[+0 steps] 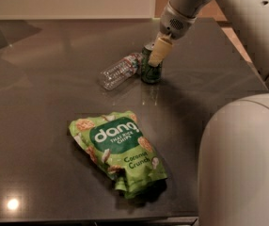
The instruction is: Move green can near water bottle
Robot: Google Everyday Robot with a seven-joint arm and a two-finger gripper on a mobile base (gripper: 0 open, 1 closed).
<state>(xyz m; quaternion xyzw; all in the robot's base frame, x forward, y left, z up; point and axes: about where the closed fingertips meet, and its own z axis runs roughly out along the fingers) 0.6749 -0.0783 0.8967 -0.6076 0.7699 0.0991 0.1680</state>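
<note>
The green can stands upright on the dark table, at the back centre. My gripper reaches down from the upper right and is opening to let go of the can, with a cream fingertip lying across the can's front near its top. The water bottle lies on its side just left of the can, its narrow end pointing at the can and right beside it. I cannot tell whether they touch.
A bright green chips bag lies flat at the front centre. My arm crosses the upper right and my pale body fills the lower right. The table's right edge runs behind the arm.
</note>
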